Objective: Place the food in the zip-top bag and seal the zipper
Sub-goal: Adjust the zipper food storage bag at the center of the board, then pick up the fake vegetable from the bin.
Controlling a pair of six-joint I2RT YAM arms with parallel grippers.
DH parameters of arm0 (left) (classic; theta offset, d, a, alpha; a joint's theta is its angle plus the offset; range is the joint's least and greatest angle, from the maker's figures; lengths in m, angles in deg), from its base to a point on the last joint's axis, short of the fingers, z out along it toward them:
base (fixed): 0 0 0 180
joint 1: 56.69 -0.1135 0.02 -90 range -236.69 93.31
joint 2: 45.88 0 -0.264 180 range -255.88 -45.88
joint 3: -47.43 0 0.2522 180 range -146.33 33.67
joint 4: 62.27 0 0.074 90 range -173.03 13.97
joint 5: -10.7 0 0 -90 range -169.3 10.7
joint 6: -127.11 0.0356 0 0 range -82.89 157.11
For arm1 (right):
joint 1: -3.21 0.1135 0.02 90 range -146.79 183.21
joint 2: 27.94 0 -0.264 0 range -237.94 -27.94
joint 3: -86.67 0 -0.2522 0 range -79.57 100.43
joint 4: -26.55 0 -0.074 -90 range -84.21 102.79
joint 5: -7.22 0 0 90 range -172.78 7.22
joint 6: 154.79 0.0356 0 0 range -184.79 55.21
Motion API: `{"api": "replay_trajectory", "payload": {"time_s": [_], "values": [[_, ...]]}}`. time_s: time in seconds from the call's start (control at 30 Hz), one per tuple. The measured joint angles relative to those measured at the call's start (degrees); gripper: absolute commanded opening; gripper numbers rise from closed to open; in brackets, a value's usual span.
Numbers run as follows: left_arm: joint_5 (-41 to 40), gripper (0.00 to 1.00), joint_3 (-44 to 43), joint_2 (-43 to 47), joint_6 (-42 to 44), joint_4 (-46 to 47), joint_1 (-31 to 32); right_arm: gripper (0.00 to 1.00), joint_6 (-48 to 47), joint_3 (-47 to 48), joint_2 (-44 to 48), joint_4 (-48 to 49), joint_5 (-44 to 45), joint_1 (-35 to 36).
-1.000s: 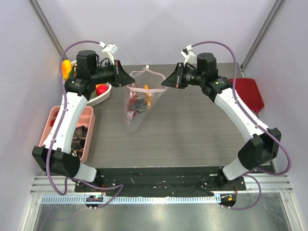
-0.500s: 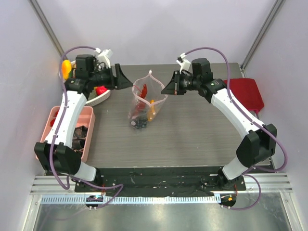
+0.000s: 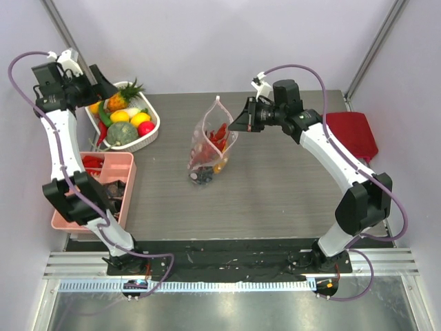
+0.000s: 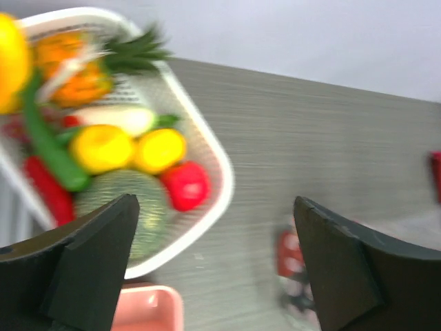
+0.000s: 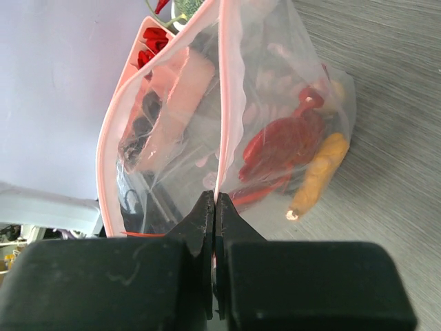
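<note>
Bag (image 3: 210,145) hangs from the right tool (image 5: 215,207), its bottom resting on the desk (image 3: 275,193) just below and ahead of that tool.

Right tool: clamped shut on the bag's top edge, pinching the pink zipper (image 5: 222,89) at one point only. The zipper is not sealed. Its second lip bows away to this tool's left, so the mouth gapes.

Contents, seen ahead of the right tool: lobster (image 5: 282,141), a yellow-orange piece (image 5: 317,172) beside it, and darker bits lower down.

Left tool (image 4: 215,203): wide open, nothing between its fingers, well apart from the bag. A basket (image 4: 224,176) of toy produce lies below and ahead of it.

Judged stage: still loading, seal pending.

Risks from here:
1. A single pinch on thin film carries the bag. If it slips, the bag slumps with the mouth open and pieces could roll out.
2. The bag leans away from the right tool, so a sideways tug could tip it over.
3. The lips are slack and apart. Pressing them without the far end held taut would likely leave gaps or a skewed seal.
4. The lobster sits high, and a claw lying across the strip would block closure. I cannot tell how near the claws come.
5. The left tool, when it comes back, could snag the loose lip or knock the bag.
</note>
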State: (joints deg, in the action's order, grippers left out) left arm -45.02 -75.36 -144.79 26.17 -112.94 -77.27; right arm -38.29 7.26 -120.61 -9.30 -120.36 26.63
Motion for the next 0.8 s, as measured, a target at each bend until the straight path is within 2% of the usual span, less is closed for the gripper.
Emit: {"api": "replay_trajectory", "payload": {"time_s": [0.17, 0.43, 0.8], "values": [[-8.07, 0.71, -5.9, -11.17, 3.74, -0.39, -1.66, 0.01, 2.19, 1.9, -0.39, 0.9, -1.14, 0.85], [-20.46, 0.54, -17.31, -26.6, 3.96, -0.61, -1.46, 0.01, 2.82, 2.97, -0.61, 2.16, -1.95, 1.95], [-26.36, 0.55, -17.64, -33.64, 2.34, 1.4, -1.2, 0.01, 5.97, 2.97, -2.36, 5.33, -3.15, 1.99]]}}
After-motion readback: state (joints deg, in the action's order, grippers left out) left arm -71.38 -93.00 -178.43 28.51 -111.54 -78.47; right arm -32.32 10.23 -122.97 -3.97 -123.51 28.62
